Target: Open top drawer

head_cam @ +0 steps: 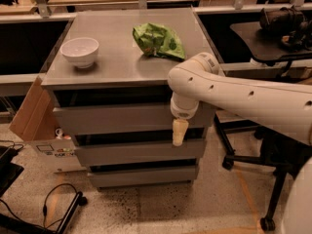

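The top drawer (112, 119) is the uppermost of three grey, handleless fronts in a cabinet under a grey metal top. A dark gap shows above its front panel. My white arm reaches in from the right and bends down in front of the cabinet. My gripper (179, 131) points downward, its cream tip hanging over the right part of the top drawer's front, at the front's lower edge. Whether it touches the panel does not show.
A white bowl (79, 51) and a green crumpled bag (159, 40) lie on the cabinet top (117, 67). A cardboard box (30, 111) leans at the left. An office chair base (265, 169) stands at the right. Cables (53, 204) lie on the floor.
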